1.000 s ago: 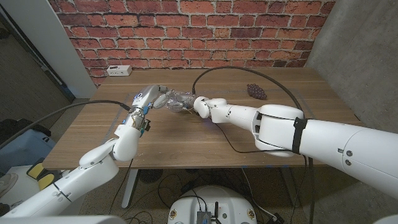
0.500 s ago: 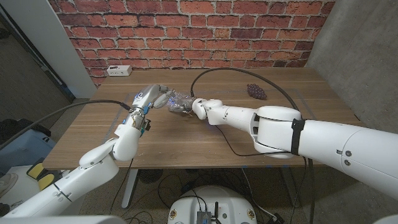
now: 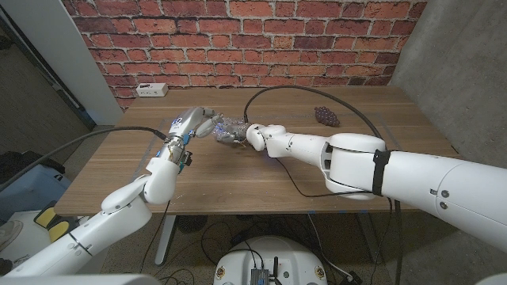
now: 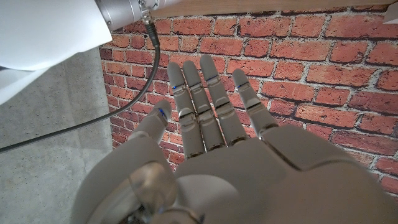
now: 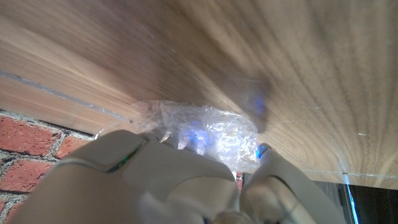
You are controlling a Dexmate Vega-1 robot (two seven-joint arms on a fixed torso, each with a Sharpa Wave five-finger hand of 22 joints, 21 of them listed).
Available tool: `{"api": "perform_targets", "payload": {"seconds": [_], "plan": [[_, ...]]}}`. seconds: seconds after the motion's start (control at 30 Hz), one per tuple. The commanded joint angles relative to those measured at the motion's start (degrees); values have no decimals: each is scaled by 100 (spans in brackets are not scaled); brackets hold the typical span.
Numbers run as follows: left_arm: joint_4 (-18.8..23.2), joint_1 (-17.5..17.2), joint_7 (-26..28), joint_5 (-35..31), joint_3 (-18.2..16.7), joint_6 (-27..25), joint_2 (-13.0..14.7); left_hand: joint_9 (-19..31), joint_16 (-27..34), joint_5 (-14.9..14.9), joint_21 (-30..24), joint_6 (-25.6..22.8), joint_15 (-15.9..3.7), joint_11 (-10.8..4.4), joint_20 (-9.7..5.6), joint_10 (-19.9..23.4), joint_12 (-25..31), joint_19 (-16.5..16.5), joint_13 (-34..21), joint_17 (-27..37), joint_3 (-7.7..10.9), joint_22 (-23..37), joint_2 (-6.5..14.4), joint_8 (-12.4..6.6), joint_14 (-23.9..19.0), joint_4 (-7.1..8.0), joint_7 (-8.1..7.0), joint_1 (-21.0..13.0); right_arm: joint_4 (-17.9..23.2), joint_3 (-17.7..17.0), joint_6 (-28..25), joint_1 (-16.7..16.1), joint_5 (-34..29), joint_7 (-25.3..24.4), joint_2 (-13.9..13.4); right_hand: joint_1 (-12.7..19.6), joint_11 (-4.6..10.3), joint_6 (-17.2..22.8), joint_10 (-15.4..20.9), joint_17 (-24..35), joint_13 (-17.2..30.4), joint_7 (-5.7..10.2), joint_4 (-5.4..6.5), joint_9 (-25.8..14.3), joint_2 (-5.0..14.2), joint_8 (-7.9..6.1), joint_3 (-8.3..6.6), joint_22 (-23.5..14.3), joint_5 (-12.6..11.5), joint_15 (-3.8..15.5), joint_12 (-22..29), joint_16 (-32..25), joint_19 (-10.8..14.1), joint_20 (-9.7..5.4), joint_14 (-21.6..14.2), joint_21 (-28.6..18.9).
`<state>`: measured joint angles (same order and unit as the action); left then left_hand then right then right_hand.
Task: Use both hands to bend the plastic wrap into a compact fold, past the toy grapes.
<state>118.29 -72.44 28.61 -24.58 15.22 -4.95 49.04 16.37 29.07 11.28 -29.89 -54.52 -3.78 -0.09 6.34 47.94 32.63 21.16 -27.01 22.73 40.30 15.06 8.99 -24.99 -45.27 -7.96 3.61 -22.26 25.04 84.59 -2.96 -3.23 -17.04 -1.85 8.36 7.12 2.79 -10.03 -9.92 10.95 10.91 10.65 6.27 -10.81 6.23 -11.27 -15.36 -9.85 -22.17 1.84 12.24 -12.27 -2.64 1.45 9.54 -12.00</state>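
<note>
No writing is legible. Mid-frame, the right hand (image 3: pixel 247 133) touches the plastic wrap (image 3: pixel 228 127); the left hand (image 3: pixel 198 123), fingers (image 4: pixel 205 102) straight, touches it.

The wrap (image 3: pixel 227 128) lies on the worktop (image 3: pixel 238 178) a little left of its middle and toward the far half. The left robot hand (image 3: pixel 198 124) is just to the wrap's left, and the right robot hand (image 3: pixel 242 133) is at its right side, touching it; the two arms reach in from the near corners and meet there. In the right wrist view the wrap (image 5: pixel 199 130) sits on the worktop (image 5: pixel 280 56) right in front of the right robot hand (image 5: pixel 180 186). The grapes (image 3: pixel 325 115) lie well to the right of the wrap, near the far edge. A socket box (image 3: pixel 150 89) sits at the far left corner. A brick wall (image 3: pixel 238 39) stands behind the worktop.
</note>
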Motion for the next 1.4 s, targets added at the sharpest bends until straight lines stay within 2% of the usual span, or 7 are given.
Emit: {"api": "perform_targets", "payload": {"seconds": [0.03,0.23,0.43,0.77,1.1,1.23,1.4], "plan": [[-73,100,-89,47,58,30,-35,20,43,-21,-34,2,2,21,-19,7,31,-36,-32,17,25,6,1,7,-5,10,-4,63,-353,-213,1585,-4,-211,-1198,-197,538,-121,-448,-495,11,42,-120,-422,-18,44,-122,-169,-27,197,-17,173,-107,586,199,-132,-138],[-134,171,-119,77,92,81,-39,25,43,-20,-49,11,18,20,-13,-12,27,-38,-55,21,38,7,6,12,1,13,0,74,-246,-399,2169,-55,-371,-1682,-436,632,-141,60,-45,84,72,-187,-547,-39,-53,-236,-159,-37,381,7,344,-224,991,249,-612,-217],[-167,237,-158,91,121,95,-35,29,59,-23,-61,5,9,18,-11,-15,29,-47,-77,43,40,7,20,10,9,16,2,79,447,-597,2103,-140,-637,-1713,-857,772,-235,-122,-181,124,106,-410,-843,-67,-583,-103,38,-46,491,-79,304,-146,1067,341,-635,-168],[-242,292,-196,230,113,126,-62,32,66,-22,-86,19,2,14,-13,-31,27,-61,-118,57,54,9,22,20,18,22,-11,100,1353,-1293,2130,-427,-502,-1331,-1382,765,-246,-44,-86,161,120,-425,-875,-82,-654,-122,92,-52,514,-125,350,-156,1130,401,-705,-162],[-350,362,-145,359,136,167,-151,-181,-443,-1,-163,838,-34,-34,13,-771,-424,-276,36,-158,199,-1,-71,554,721,12,-102,256,1720,-2003,2489,-750,-131,-1239,-1682,1137,-145,1266,1092,246,118,-511,-1095,-65,-139,-439,-117,-60,661,-41,713,-464,1796,366,-1598,-265],[-403,397,-29,329,170,169,-224,-288,-788,20,-182,1052,-15,3,-257,-1139,-747,-376,212,-435,250,-52,-122,746,1089,-28,-120,324,1991,-2274,2447,-936,52,-1128,-1823,1273,-158,1612,1395,253,109,-566,-1187,-54,-23,-521,-183,-63,725,-12,767,-525,1915,347,-1742,-276],[-446,449,-19,331,217,184,-244,-390,-1205,54,-177,1434,39,1,-367,-1444,-1085,-461,428,-827,349,-163,-142,1029,1508,-115,-241,298,2219,-2559,2492,-1150,223,-1135,-1944,1365,-186,1831,1668,270,103,-600,-1248,-45,69,-557,-227,-66,796,64,811,-610,2030,302,-1917,-292]]}}
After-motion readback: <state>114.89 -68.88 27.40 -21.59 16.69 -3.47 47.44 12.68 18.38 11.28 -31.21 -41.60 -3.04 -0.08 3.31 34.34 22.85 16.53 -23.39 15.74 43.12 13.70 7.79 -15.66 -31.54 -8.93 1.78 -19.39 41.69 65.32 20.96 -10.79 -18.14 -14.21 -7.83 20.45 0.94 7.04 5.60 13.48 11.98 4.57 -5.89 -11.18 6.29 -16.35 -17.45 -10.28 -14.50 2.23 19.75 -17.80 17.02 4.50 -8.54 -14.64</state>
